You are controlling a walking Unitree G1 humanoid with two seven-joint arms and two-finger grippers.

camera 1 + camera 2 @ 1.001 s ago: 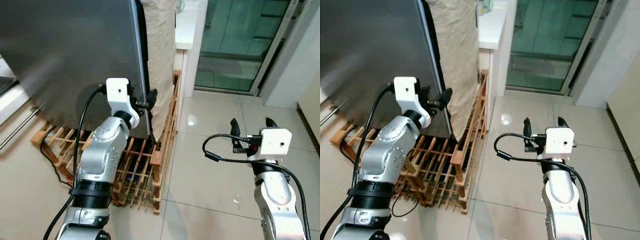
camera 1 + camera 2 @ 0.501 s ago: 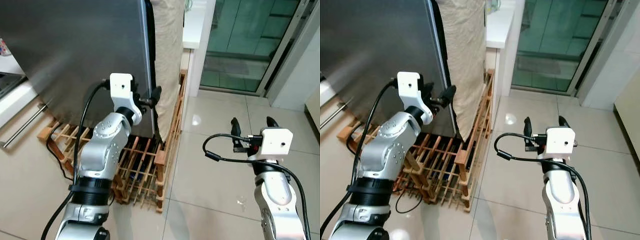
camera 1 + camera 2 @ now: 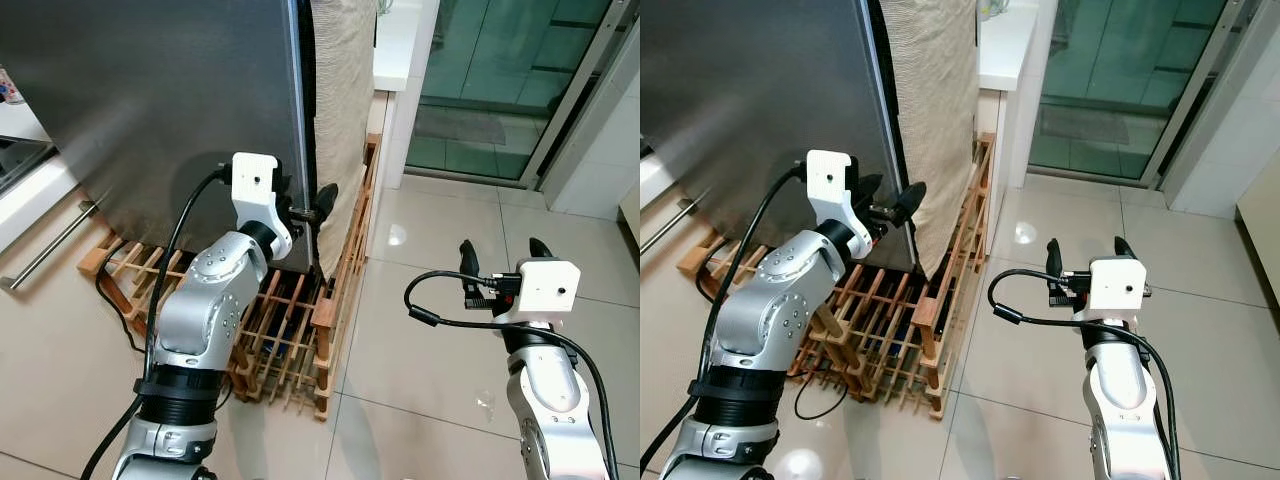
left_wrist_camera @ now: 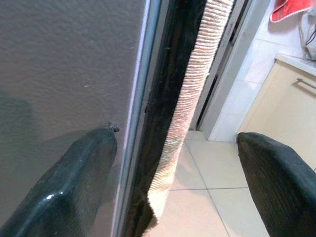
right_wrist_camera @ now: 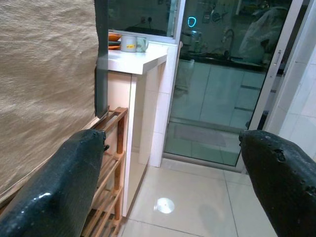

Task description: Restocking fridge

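Fridge door (image 3: 150, 100) looks shut, restocking not begun: left gripper (image 3: 305, 210) straddles its edge, fingers spread; right gripper (image 3: 497, 262) open, empty, at three o'clock.

Home kitchen: steel fridge (image 3: 150, 90); white counter (image 5: 136, 58) with mugs (image 5: 132, 43); tiled floor (image 3: 440, 250)

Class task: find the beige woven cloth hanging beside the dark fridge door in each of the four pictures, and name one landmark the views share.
Left eye view: beige woven cloth at top centre, right of the fridge door.
Right eye view: top centre, above the wooden rack.
Left wrist view: a ribbed strip down the middle.
Right wrist view: along the left side.
Shared landmark: the tiled floor.
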